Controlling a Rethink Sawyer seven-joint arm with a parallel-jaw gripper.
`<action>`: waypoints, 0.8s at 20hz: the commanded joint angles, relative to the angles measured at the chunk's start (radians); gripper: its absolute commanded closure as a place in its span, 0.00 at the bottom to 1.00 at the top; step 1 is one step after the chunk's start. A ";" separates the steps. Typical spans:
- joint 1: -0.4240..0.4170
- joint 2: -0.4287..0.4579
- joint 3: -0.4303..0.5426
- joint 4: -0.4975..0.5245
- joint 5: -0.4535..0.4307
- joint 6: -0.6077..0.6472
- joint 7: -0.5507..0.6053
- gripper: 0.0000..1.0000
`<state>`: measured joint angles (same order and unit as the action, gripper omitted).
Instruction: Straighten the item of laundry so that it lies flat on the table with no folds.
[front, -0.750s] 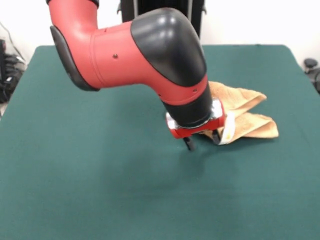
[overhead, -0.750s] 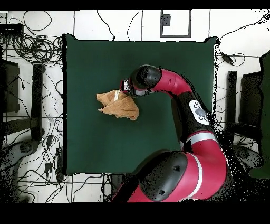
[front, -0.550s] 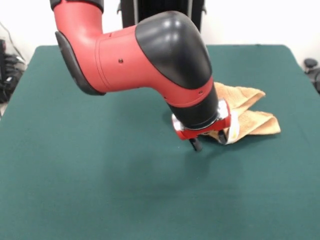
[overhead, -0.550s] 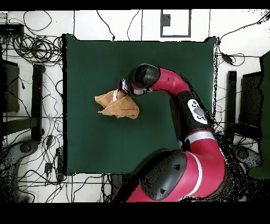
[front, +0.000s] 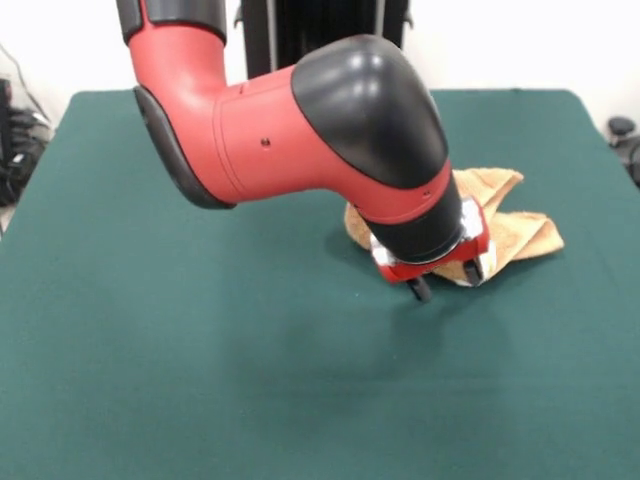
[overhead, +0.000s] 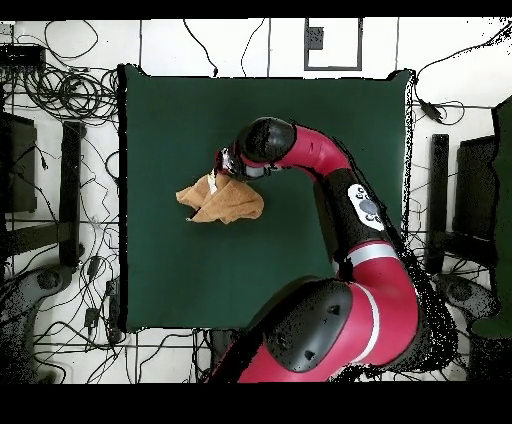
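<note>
The orange-tan towel (front: 515, 230) lies crumpled and folded on the right half of the dark green table (front: 200, 350) in the front view. In the overhead view the towel (overhead: 228, 202) is a bunched heap left of the table's (overhead: 170, 110) middle. My gripper (front: 446, 282) hangs low at the towel's near edge, its two dark fingertips apart, one fingertip (front: 472, 272) against the cloth and the other over bare felt. The overhead view shows the gripper (overhead: 220, 166) at the towel's upper edge. The wrist hides part of the towel.
My red and black arm (front: 330, 130) reaches across the table's middle. Cables and stands (overhead: 60, 110) crowd the floor round the table. Dark gear (front: 622, 130) sits past the table's right edge.
</note>
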<state>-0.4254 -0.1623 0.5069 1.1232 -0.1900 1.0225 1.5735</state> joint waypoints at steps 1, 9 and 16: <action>0.024 0.053 0.121 -0.007 0.040 0.114 -0.163 0.00; 0.023 0.040 0.104 0.031 0.073 0.122 -0.065 0.00; 0.031 -0.033 0.042 0.085 0.074 0.134 0.040 0.00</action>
<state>-0.4255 -0.1455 0.5227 1.1190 -0.1603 1.0627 1.5735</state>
